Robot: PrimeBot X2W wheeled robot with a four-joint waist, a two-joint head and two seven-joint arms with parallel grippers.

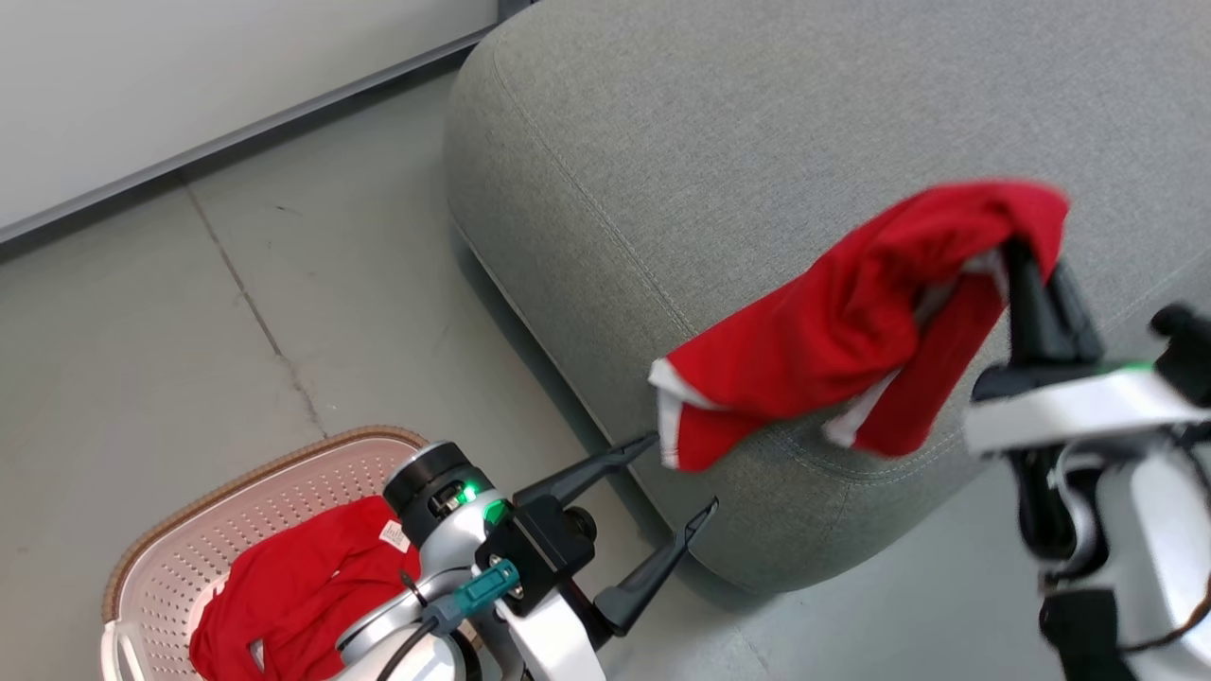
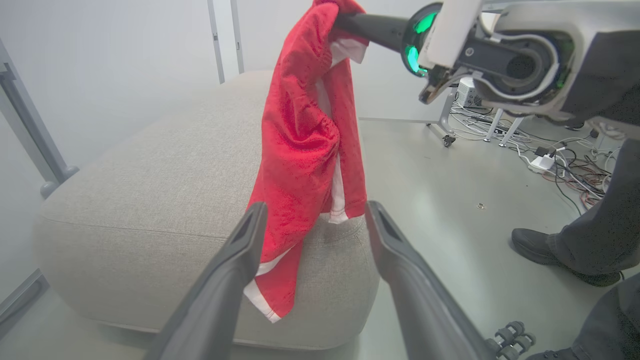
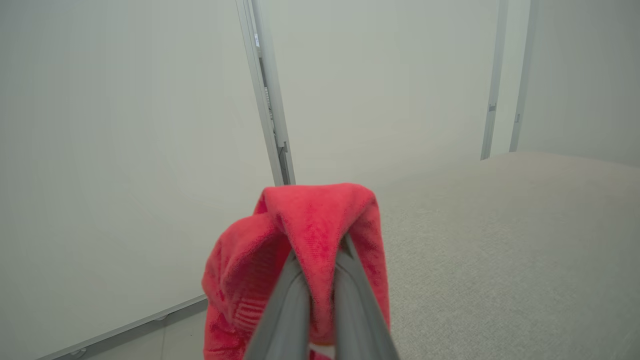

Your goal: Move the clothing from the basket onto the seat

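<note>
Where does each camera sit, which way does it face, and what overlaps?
Head: on the head, looking down at sofa and basket; left claw open, right claw gripping garment.
Left wrist: on left arm, facing garment and sofa; own fingers, plus right claw above.
Right wrist: on right arm, facing partition beyond sofa; own fingers pinch garment.
Shared: garment and sofa, all three.

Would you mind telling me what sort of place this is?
Probably a lab or test room, not a home: pale partition panels, cables strewn on the bare floor, one grey sofa.
</note>
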